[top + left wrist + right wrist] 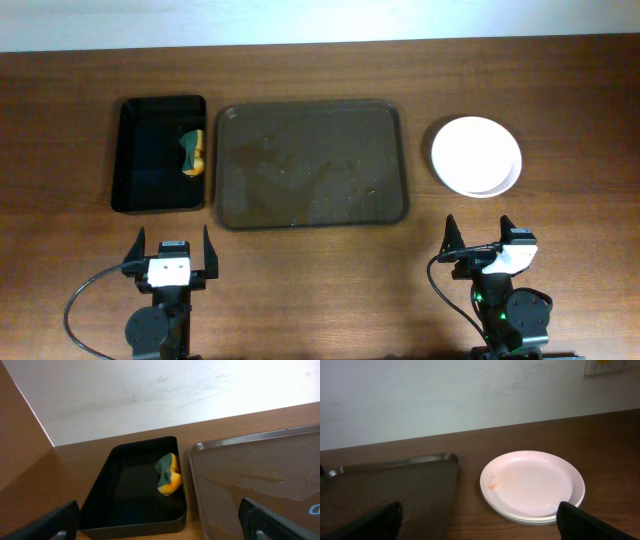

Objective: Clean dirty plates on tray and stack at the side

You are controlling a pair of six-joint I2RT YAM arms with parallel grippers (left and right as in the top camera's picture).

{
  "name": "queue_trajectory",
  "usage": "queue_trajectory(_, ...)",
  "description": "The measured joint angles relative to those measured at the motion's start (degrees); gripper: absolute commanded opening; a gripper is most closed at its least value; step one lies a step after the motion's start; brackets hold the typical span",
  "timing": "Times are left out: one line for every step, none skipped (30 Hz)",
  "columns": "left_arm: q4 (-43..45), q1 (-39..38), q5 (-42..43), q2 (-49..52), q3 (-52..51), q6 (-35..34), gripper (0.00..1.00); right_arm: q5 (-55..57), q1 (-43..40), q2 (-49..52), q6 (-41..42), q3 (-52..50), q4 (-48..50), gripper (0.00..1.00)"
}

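Observation:
The white plates sit stacked on the table, right of the dark brown tray. In the right wrist view the stack shows a small orange smear on the top plate, and the tray's corner lies to its left. The tray holds no plates and has faint wet marks; it also shows in the left wrist view. My left gripper is open and empty near the front edge, below the black tray. My right gripper is open and empty, in front of the plate stack.
A smaller black tray stands left of the brown tray, with a yellow and green sponge in its right part. The sponge and the black tray also show in the left wrist view. A pale wall runs behind the table.

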Motion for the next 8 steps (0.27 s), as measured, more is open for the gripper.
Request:
queue_trajectory(0.0, 0.0, 0.0, 0.0, 0.0, 0.0, 0.99, 0.0, 0.0, 0.0, 0.0, 0.0, -0.02, 0.98)
queue_trajectory(0.0, 0.0, 0.0, 0.0, 0.0, 0.0, 0.99, 0.0, 0.0, 0.0, -0.02, 0.0, -0.02, 0.98)
queue_trajectory(0.0, 0.0, 0.0, 0.0, 0.0, 0.0, 0.99, 0.0, 0.0, 0.0, -0.02, 0.0, -0.02, 0.98)
queue_trajectory(0.0, 0.0, 0.0, 0.0, 0.0, 0.0, 0.99, 0.0, 0.0, 0.0, 0.02, 0.0, -0.02, 0.98)
queue_trajectory(0.0, 0.0, 0.0, 0.0, 0.0, 0.0, 0.99, 0.02, 0.0, 0.0, -0.02, 0.0, -0.02, 0.98)
queue_trajectory(0.0, 0.0, 0.0, 0.0, 0.0, 0.0, 0.99, 0.0, 0.0, 0.0, 0.02, 0.0, 0.0, 0.98)
queue_trajectory(0.0, 0.0, 0.0, 0.0, 0.0, 0.0, 0.99, 0.0, 0.0, 0.0, 0.02, 0.0, 0.0, 0.98)
queue_trajectory(0.0, 0.0, 0.0, 0.0, 0.0, 0.0, 0.99, 0.0, 0.0, 0.0, -0.02, 0.0, -0.02, 0.98)
